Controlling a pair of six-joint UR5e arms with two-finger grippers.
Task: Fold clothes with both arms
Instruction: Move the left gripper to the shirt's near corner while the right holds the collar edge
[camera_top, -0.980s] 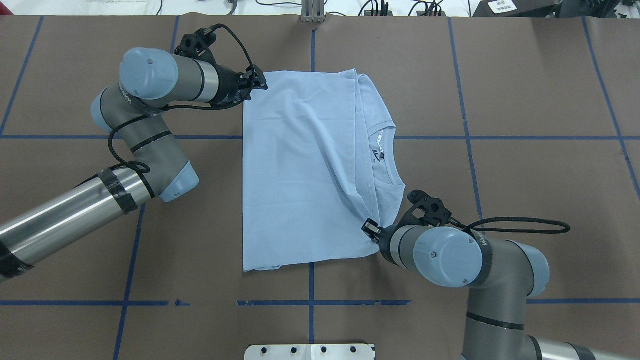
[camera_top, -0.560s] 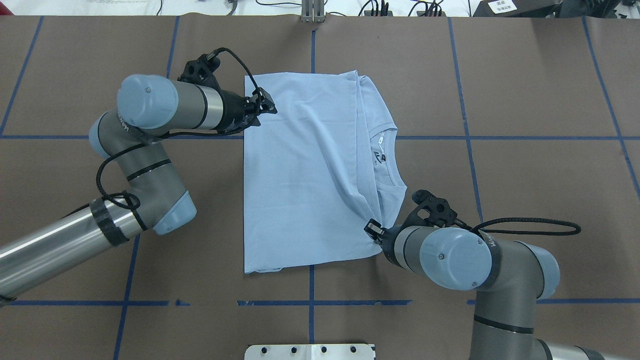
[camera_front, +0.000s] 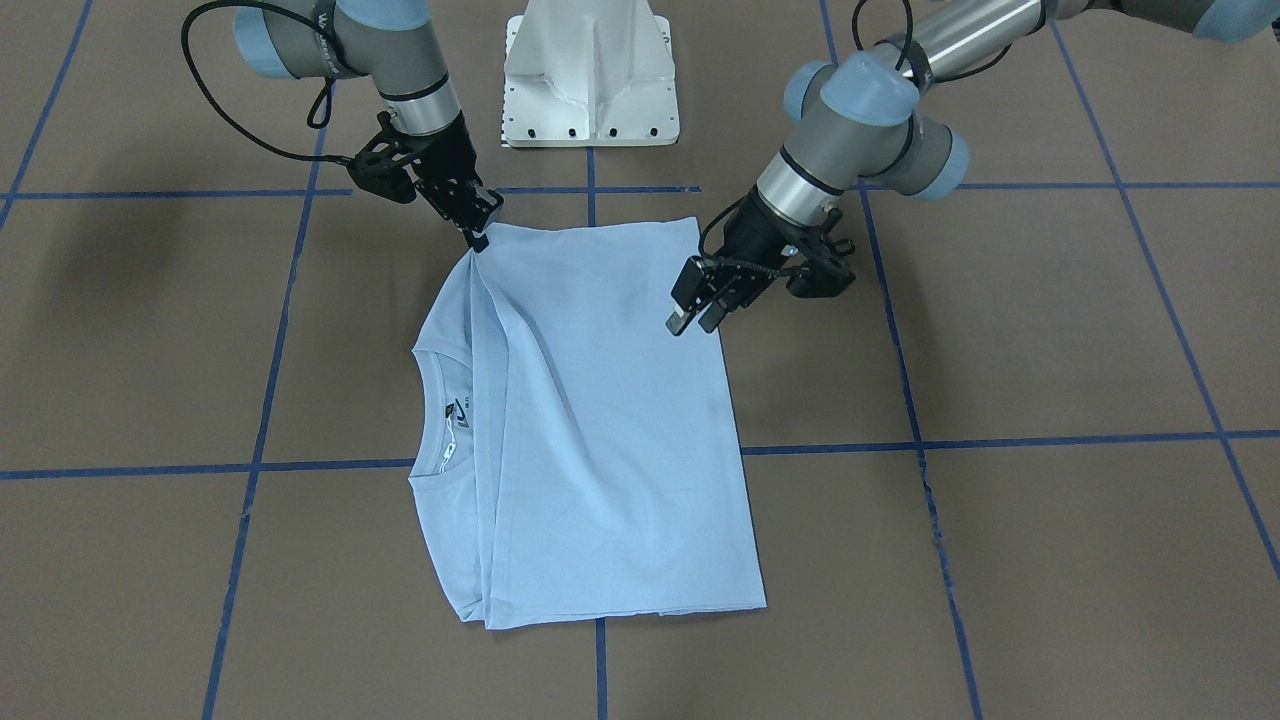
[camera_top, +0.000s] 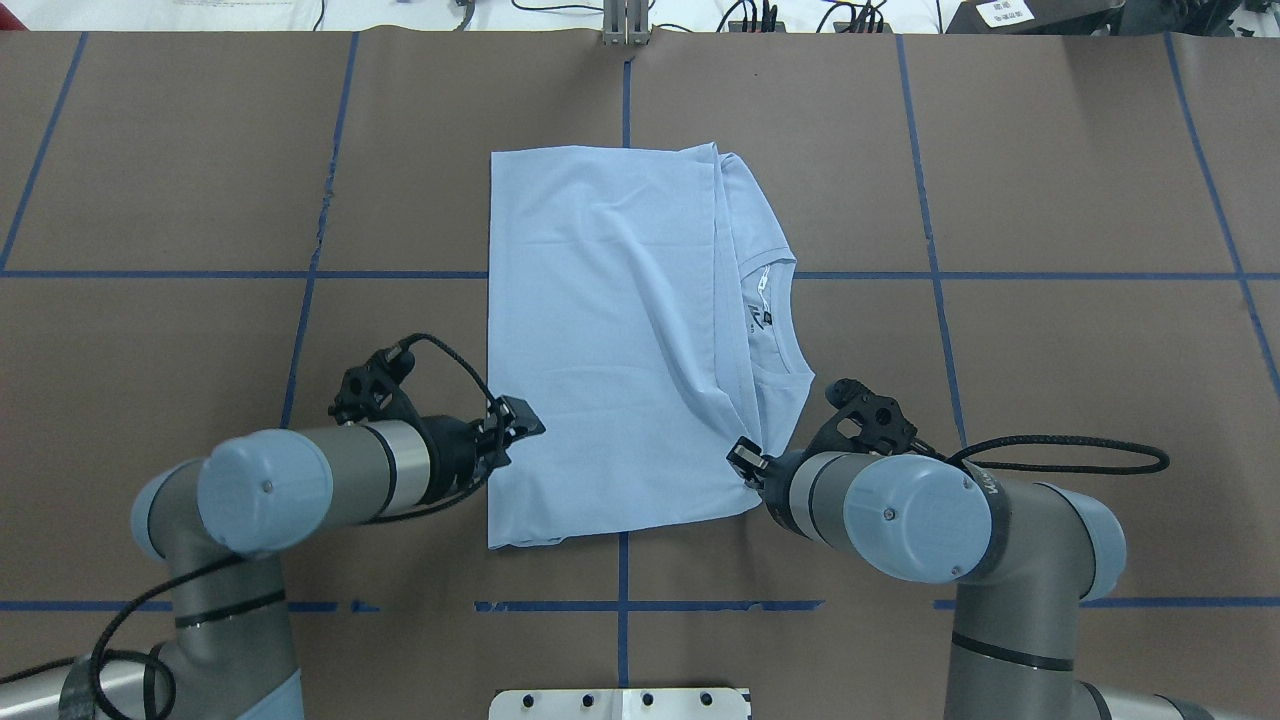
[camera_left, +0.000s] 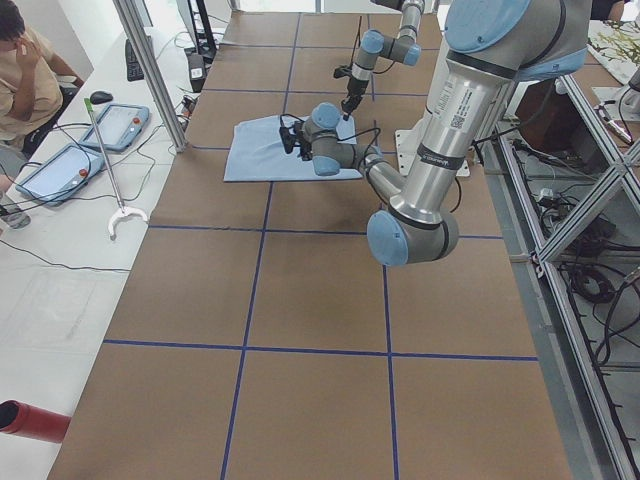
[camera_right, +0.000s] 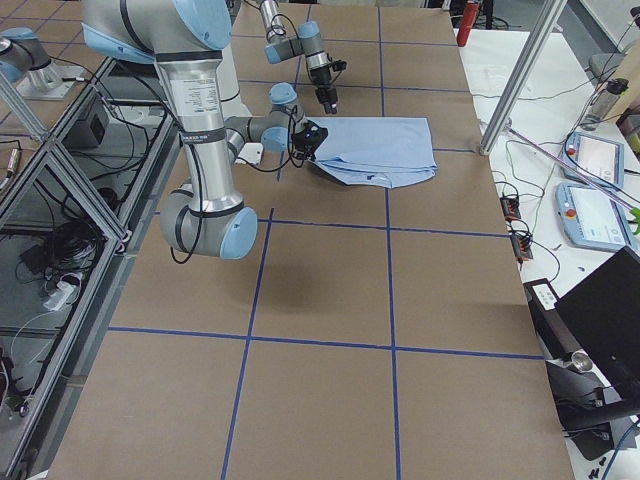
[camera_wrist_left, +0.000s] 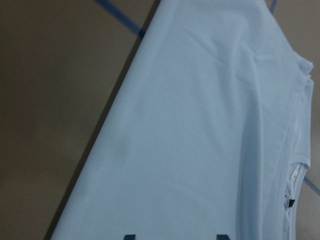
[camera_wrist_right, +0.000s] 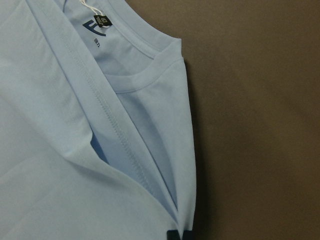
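Observation:
The light blue t-shirt lies folded into a long rectangle at the table's middle, its collar and dark neck label showing on the right side. My left gripper hovers open over the shirt's left edge near its near end. In the left wrist view its two fingertips stand well apart above the cloth. My right gripper is shut on the shirt's folded edge at the near right corner. Seen from the front, it pinches that corner, and the left gripper is open.
The white pedestal base stands at the robot's side of the table. Blue tape lines cross the brown table cover. Cables lie along the far edge. A person sits by tablets at a side table.
My left arm has swung from the shirt's far left corner back along its left edge to the near end, holding nothing. The right gripper has barely moved and keeps its hold.

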